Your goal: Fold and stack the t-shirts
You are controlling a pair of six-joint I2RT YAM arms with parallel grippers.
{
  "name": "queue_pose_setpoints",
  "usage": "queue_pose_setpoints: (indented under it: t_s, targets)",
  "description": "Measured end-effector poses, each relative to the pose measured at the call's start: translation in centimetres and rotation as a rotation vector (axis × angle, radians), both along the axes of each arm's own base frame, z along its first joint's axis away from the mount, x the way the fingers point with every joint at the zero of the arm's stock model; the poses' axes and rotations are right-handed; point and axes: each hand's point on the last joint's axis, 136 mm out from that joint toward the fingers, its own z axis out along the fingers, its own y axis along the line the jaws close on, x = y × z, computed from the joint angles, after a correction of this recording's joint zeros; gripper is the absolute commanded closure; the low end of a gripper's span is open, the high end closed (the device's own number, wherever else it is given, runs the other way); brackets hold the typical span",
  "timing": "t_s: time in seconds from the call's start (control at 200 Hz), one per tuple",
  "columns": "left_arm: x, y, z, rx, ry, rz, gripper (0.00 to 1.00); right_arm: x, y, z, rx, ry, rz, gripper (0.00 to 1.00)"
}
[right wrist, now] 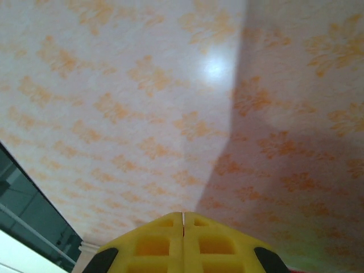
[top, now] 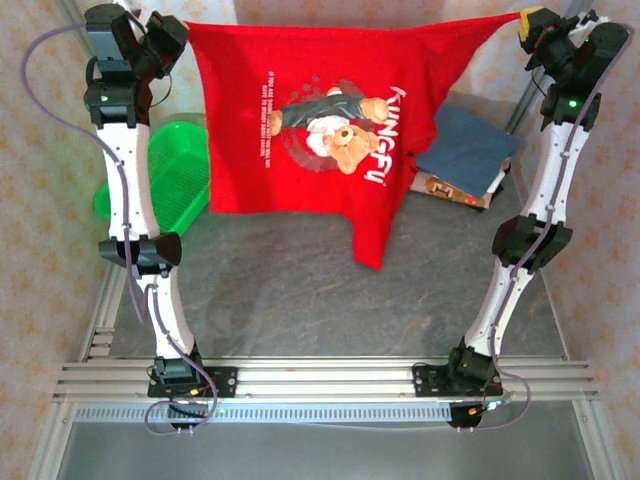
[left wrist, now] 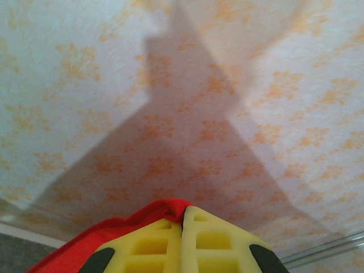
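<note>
Above the far edge of the worktop [top: 300, 310], the red teddy-bear t-shirt [top: 300, 120] hung like a banner between the two arms. The left end effector [left wrist: 183, 215] was pressed shut on one top corner, with red cloth bunched beside its yellow fingers. The right end effector [top: 528, 20] pinched the opposite corner, which was drawn out to a taut point. The held edge ran left to right, and the sideways print suggested collar-to-hem lay along that line. The shirt therefore hung directly below both end effectors, neither arm the nearer, with bare worktop beneath it for laying down. A slate-blue t-shirt [top: 470, 140] lay folded at the far right corner on a patterned one [top: 445, 187], and the green mesh basket [top: 170, 175] sat at the left edge.
</note>
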Motion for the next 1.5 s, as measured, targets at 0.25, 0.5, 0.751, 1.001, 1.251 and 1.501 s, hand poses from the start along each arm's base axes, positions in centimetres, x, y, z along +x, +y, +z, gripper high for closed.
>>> queue_pose_setpoints:
  t_s: [0.25,0.5,0.751,1.001,1.251,1.501]
  targets:
    - [-1.1,0.5,2.8,-0.04,-0.083,-0.035,1.0,-1.9,0.7,3.2,0.04,-0.068,0.045,1.0]
    - [-5.6,1.0,5.9,0.047,-0.127,-0.047,1.0,-6.5,1.8,5.3,-0.104,-0.069,0.095,1.0]
    - [-11.0,0.7,-4.4,0.114,0.168,-0.014,1.0,-12.3,3.9,-3.9,-0.406,0.281,0.082,1.0]
    - [-19.2,1.9,-25.7,0.078,0.616,0.109,1.0,-21.2,5.5,-26.0,-0.369,0.848,0.167,1.0]
    - [-27.1,2.5,-35.8,0.025,0.862,0.253,1.0,-32.7,7.1,-42.2,-0.222,1.215,0.194,1.0]
    - [-34.3,3.1,-41.5,-0.005,1.038,0.411,1.0,-35.0,6.6,-43.9,-0.246,1.229,0.147,1.0]
